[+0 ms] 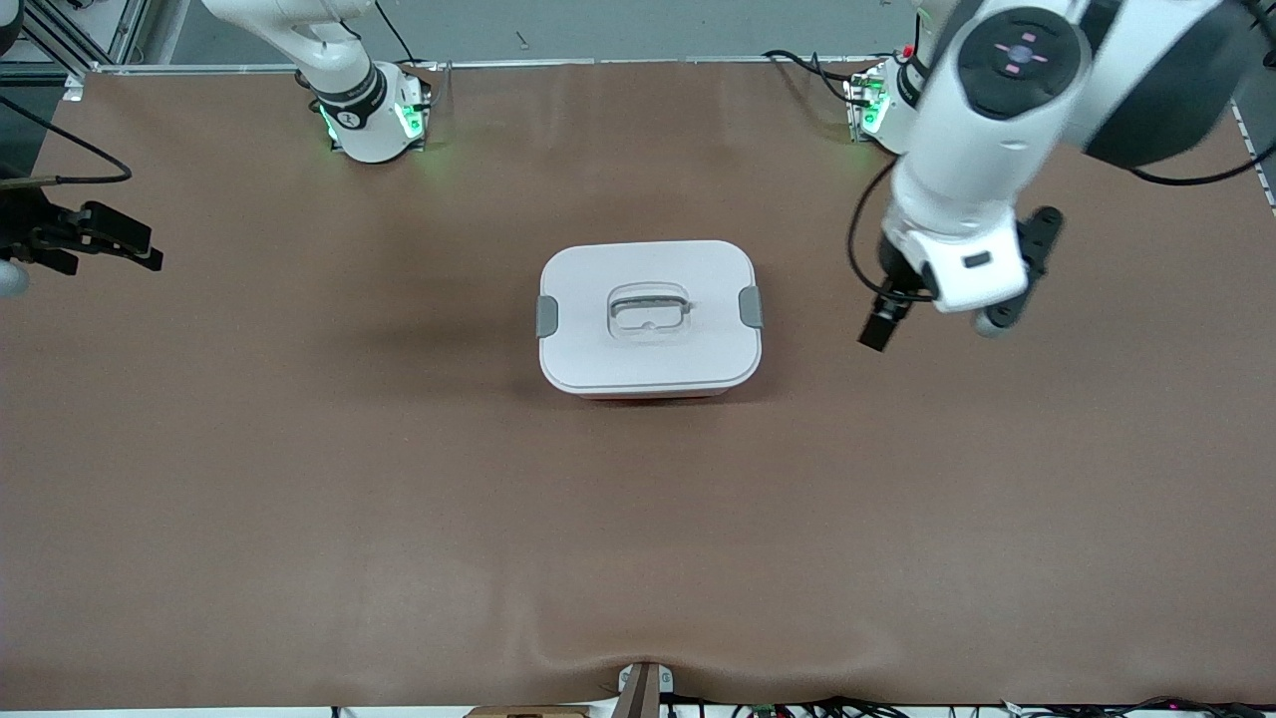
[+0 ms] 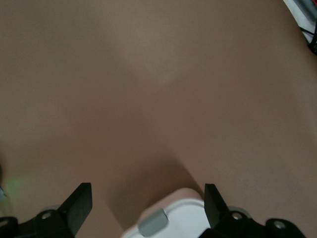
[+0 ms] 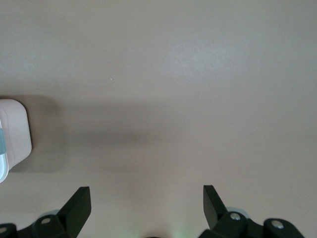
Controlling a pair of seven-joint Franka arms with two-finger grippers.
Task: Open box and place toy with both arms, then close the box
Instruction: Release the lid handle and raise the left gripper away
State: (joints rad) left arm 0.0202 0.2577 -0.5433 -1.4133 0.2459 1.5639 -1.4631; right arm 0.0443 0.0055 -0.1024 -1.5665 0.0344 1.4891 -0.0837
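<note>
Front: your box (image 1: 649, 317) sits lidded mid-table, left gripper (image 1: 882, 324) above bare table toward its arm's end, right gripper (image 1: 105, 239) at table edge | Left wrist: fingers (image 2: 79, 203) spread wide, empty | Right wrist: fingers (image 3: 78, 203) likewise wide, empty.

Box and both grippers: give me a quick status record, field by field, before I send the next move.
box: mid-table, lid on
clips: both grey clips at the lid's edges
toy: not in view
left gripper: open, empty, over the table beside the box at the left arm's end
right gripper: open, empty, over bare table at the right arm's end
</note>
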